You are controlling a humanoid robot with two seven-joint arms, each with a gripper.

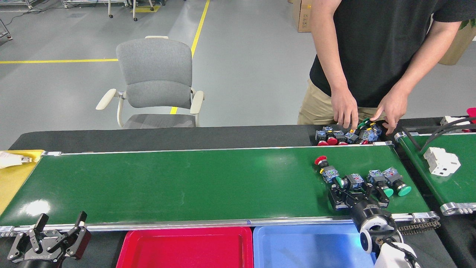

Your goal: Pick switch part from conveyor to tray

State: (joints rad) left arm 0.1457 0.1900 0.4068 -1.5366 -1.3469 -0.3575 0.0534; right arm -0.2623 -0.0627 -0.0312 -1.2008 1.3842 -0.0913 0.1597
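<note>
The conveyor (186,182) runs across the view, a long glossy green belt with silver rails. Near its right end lie several switch parts: a red-capped one (324,168), a green-capped one (349,181) and two more green-capped ones (379,182) (398,182). My right gripper (353,191) reaches over the near rail, closing, its fingers around a green-capped part; whether they touch it I cannot tell. My left gripper (48,238) stands open at the lower left, in front of the belt. A red tray (186,247) and a blue tray (308,247) sit below the near rail.
A person stands behind the belt with both hands (346,109) on a pile of switch parts (346,136) on the black table. A shorter green belt (457,182) at right carries a white part (441,161). A yellow tray (11,178) is at left, a grey chair (156,82) behind.
</note>
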